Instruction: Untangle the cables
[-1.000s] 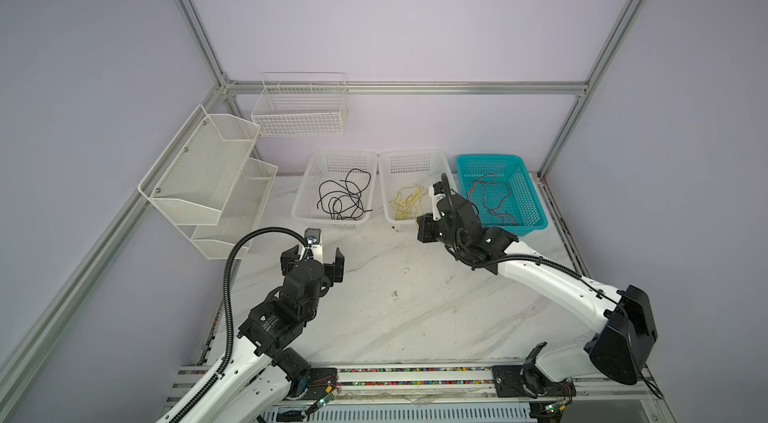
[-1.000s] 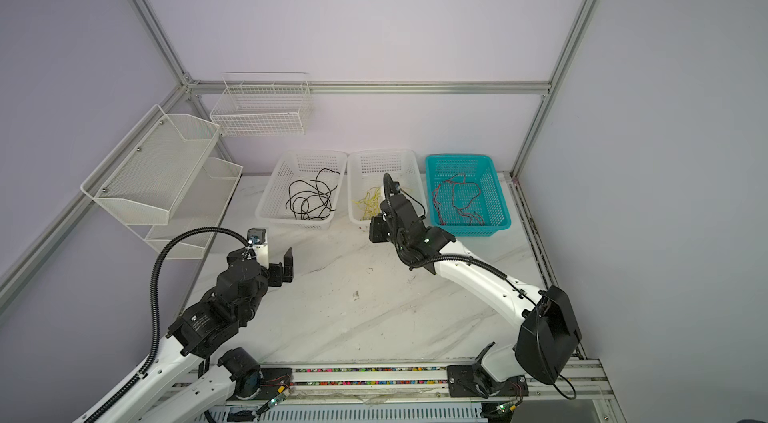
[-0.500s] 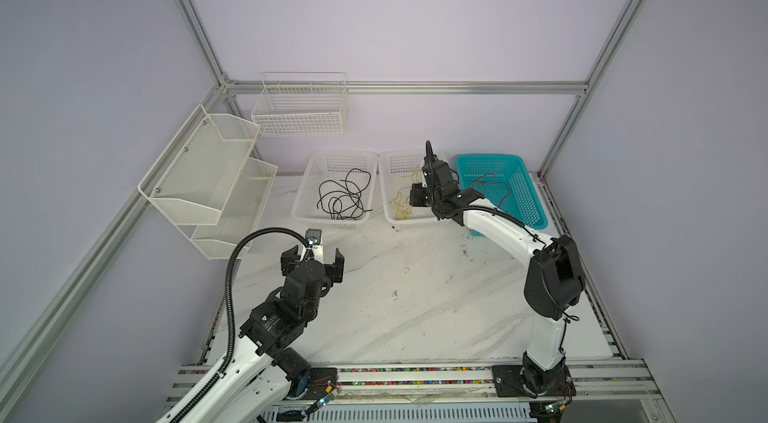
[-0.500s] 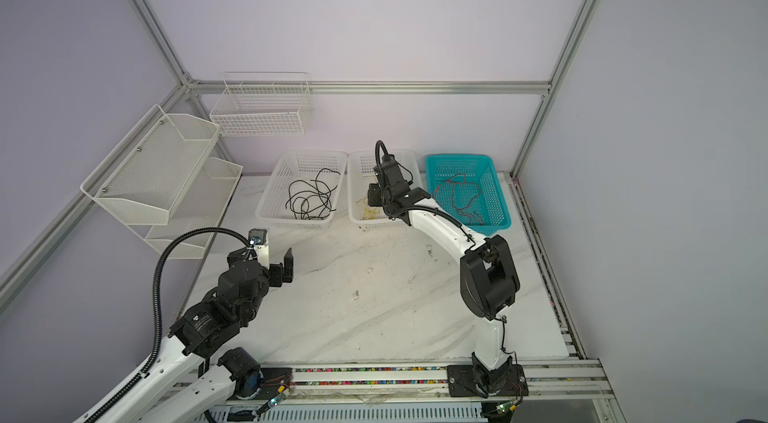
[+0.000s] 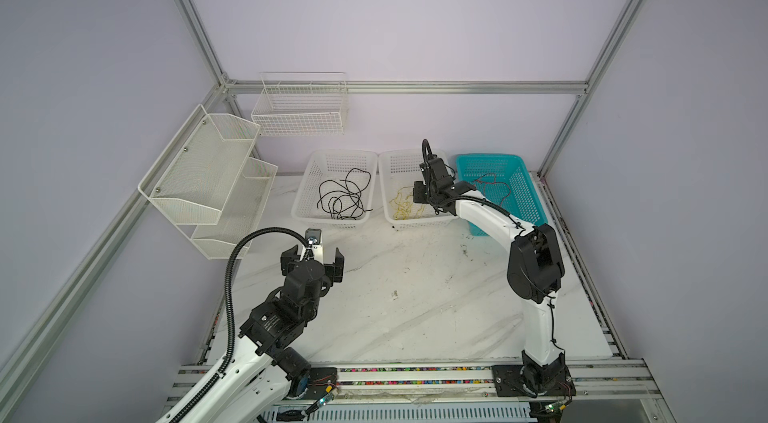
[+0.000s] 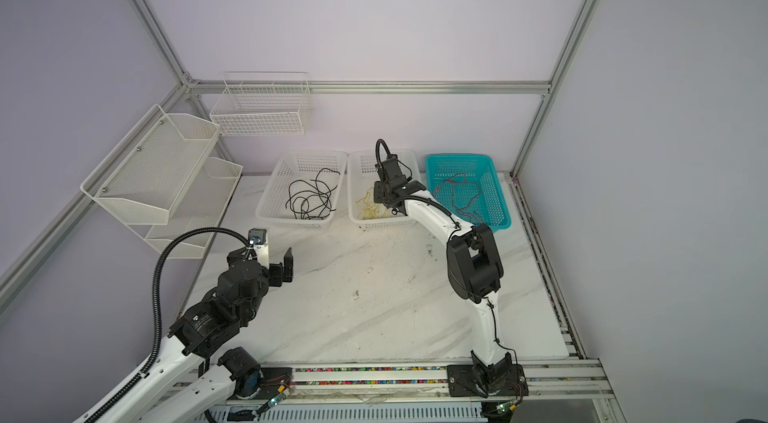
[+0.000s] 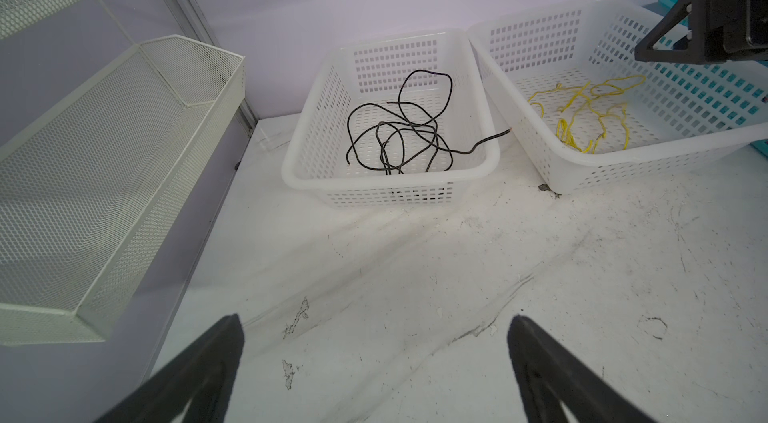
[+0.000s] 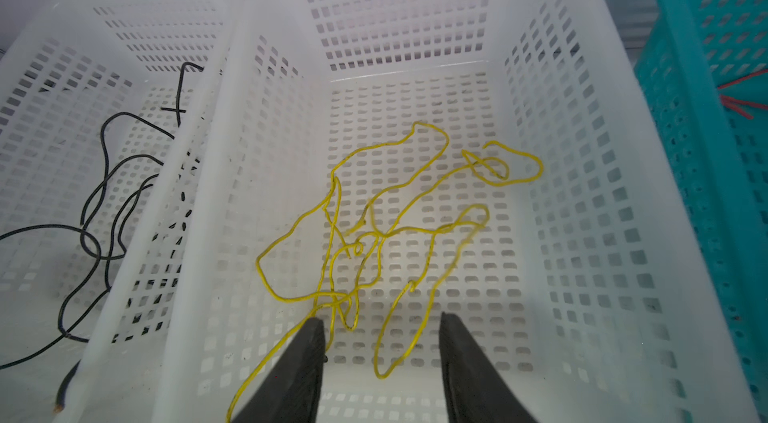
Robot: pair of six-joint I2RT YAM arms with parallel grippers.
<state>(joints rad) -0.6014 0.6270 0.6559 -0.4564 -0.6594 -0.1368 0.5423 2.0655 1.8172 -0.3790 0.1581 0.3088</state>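
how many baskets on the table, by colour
white baskets: 2
teal basket: 1
total: 3

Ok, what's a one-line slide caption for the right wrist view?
Right gripper, fingers parted, poised over loose yellow cables lying in a white basket.

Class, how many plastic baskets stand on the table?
3, side by side: the left white basket holds black cables, the middle white basket holds yellow cables, and the teal basket on the right holds red-orange cables. None seems hidden.
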